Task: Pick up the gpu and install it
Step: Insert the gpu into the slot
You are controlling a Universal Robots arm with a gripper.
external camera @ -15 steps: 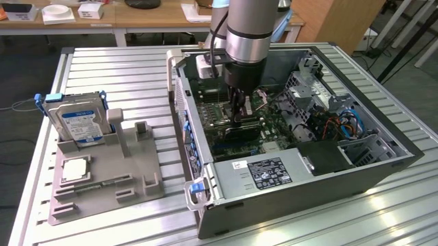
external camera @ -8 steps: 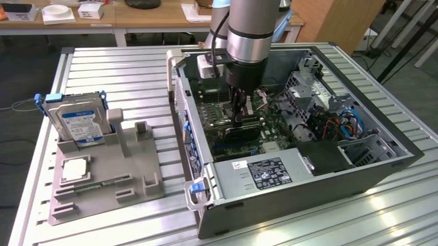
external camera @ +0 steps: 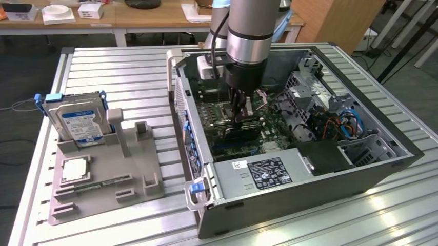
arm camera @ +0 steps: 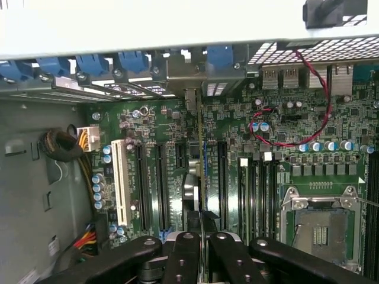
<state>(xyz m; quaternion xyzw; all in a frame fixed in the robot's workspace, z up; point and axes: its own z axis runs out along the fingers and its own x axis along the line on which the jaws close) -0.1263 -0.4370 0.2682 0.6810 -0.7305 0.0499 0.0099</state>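
The arm is down inside the open computer case [external camera: 383,169], and the gripper [external camera: 237,122] has its fingers [arm camera: 185,260] pinched nearly together on the top edge of the gpu [arm camera: 202,177]. The card stands on edge between those fingers, thin and upright over the motherboard [arm camera: 284,171], running along the expansion slots [arm camera: 160,183] toward the case's rear wall. Whether it is fully seated, I cannot tell. Out on the bench, the grey holder tray [external camera: 137,174] carries the hard drive [external camera: 77,120] and the CPU chip [external camera: 74,169].
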